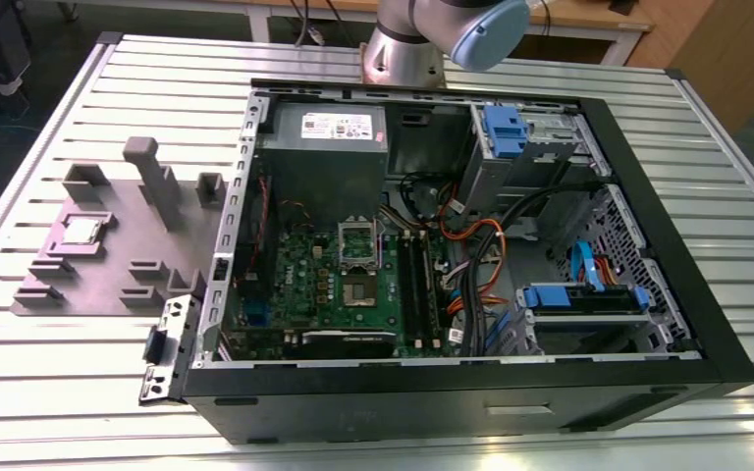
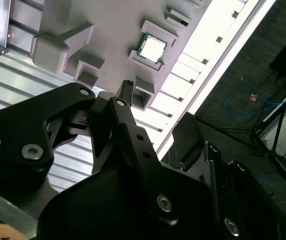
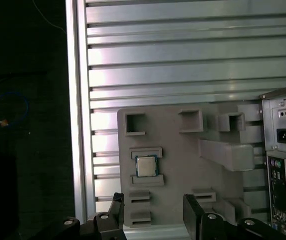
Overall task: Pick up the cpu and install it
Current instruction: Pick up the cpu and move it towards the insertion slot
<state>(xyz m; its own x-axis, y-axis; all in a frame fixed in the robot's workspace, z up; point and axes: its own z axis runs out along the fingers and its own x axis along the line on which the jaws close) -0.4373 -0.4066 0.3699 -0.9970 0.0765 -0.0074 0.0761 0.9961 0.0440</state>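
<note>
The cpu, a small silvery square, lies in a recess of the grey plastic fixture on the slatted table, at the exterior view's left of the open computer case. Both wrist views look down on the cpu in its pocket. My gripper hangs well above the fixture, open, with nothing between its black fingers. In the second wrist view the gripper is also high above the fixture. Inside the case, the green board carries a socket frame.
The case holds a power supply, blue drive brackets, and orange and black cables. The arm's base stands behind the case. The table edge lies close beside the fixture, with dark floor and a blue cable beyond.
</note>
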